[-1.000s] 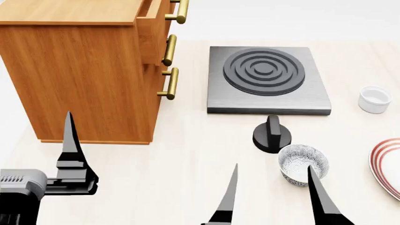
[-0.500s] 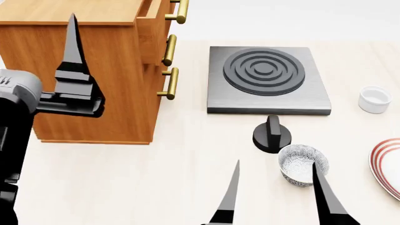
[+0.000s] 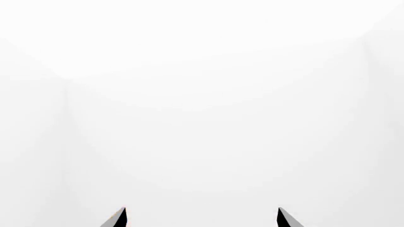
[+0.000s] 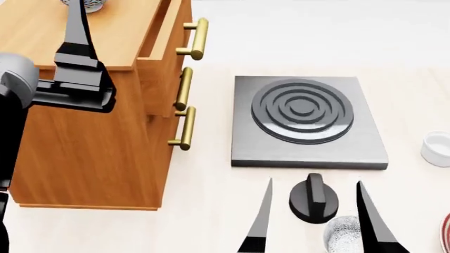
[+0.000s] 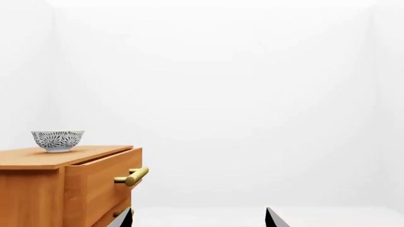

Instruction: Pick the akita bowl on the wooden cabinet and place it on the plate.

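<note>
Left wrist view: bare white wall beyond the spread tips of the left gripper (image 3: 200,216), holding nothing. Head view: akita bowl (image 4: 87,5) atop the wooden cabinet (image 4: 84,132), left claw raised alongside, seemingly for reaching; plate (image 4: 446,234) barely showing. Right wrist view: right gripper (image 5: 198,217) parted, empty, facing the bowl.

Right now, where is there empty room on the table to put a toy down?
Bare table lies between the wooden cabinet and the stove. More is free behind the stove. It is crowded near the black knob, the second bowl and the right fingers.
</note>
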Available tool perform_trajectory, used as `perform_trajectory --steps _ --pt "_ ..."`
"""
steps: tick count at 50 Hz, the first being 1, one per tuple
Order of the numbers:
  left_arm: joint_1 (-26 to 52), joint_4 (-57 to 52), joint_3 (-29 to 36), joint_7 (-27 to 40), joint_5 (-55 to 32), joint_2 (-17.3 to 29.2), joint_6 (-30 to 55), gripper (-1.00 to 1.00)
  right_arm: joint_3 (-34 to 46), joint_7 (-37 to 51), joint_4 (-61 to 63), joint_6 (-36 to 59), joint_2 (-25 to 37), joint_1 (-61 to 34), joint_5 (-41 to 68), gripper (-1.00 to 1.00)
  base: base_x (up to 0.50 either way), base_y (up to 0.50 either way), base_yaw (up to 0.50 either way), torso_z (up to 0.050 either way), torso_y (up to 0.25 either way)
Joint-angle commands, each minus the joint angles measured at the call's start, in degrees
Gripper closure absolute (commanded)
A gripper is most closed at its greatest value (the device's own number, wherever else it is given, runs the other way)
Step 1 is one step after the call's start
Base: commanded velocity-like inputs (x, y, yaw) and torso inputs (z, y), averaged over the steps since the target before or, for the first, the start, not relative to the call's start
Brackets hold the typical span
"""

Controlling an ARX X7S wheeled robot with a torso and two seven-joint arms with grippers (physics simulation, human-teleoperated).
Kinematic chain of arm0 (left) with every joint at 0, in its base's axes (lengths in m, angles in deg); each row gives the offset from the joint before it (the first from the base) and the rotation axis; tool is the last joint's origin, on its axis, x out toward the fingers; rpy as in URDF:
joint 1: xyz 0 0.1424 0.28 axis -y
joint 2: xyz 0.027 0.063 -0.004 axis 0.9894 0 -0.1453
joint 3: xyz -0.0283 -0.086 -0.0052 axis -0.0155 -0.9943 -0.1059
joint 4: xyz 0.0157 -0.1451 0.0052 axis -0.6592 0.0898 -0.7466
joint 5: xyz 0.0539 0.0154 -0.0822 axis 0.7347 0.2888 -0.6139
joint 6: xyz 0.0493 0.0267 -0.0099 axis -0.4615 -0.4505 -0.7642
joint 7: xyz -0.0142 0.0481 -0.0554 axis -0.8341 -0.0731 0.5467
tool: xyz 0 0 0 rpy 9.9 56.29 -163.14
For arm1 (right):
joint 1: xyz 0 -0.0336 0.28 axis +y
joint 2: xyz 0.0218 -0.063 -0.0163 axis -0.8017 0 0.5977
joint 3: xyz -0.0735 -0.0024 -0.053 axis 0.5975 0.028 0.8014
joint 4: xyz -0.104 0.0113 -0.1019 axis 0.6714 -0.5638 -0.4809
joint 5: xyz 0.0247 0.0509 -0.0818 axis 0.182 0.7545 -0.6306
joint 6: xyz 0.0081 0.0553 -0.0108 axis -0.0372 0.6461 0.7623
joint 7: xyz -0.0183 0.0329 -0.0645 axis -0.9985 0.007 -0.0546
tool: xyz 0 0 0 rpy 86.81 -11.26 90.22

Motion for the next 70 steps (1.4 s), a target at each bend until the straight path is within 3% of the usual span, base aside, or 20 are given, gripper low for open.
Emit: perform_trajectory --steps 1,19,23,39,55,63,70 --pt "1.19 -0.99 -0.02 0.51 -0.5 0.01 1.41 -1.0 0.35 0.26 0.23 -0.25 0.38 0.08 0.19 -1.0 0.44 0.0 0.0 0.0 0.0" --pt "2.31 -5.85 -0.82 1.41 -2.14 -0.3 5.61 -1.0 0.5 1.27 0.25 -0.18 0.69 -0.04 0.05 -1.0 0.4 0.0 0.0 0.0 0.001" --pt "1.85 -4.58 -4.63 0.42 -4.56 -1.96 7.12 -1.0 0.83 1.29 0.26 -0.16 0.77 -0.16 -0.01 -1.0 0.0 0.0 0.0 0.0 0.0" --pt "-0.49 -3.64 -9.64 -1.81 -9.15 -3.23 3.77 -1.0 0.8 1.89 0.11 -0.21 0.98 -0.28 0.54 -1.0 0.0 0.0 0.0 0.0 0.0" --pt "-0.39 -3.83 -8.7 -1.49 -9.95 -1.79 2.81 -1.0 1.21 2.31 0.05 -0.43 1.49 -0.33 0.25 -1.0 0.0 0.0 0.0 0.0 0.0" --pt "1.75 -6.37 -9.4 -0.71 -11.24 -1.72 5.99 -1.0 1.4 2.54 0.0 -0.53 1.65 -0.31 0.21 -1.0 0.0 0.0 0.0 0.0 0.0" --pt "8.16 -8.15 -10.95 -0.11 -13.73 -2.28 12.74 -1.0 1.73 2.65 0.04 -0.57 1.79 -0.37 0.17 -1.0 0.0 0.0 0.0 0.0 0.0"
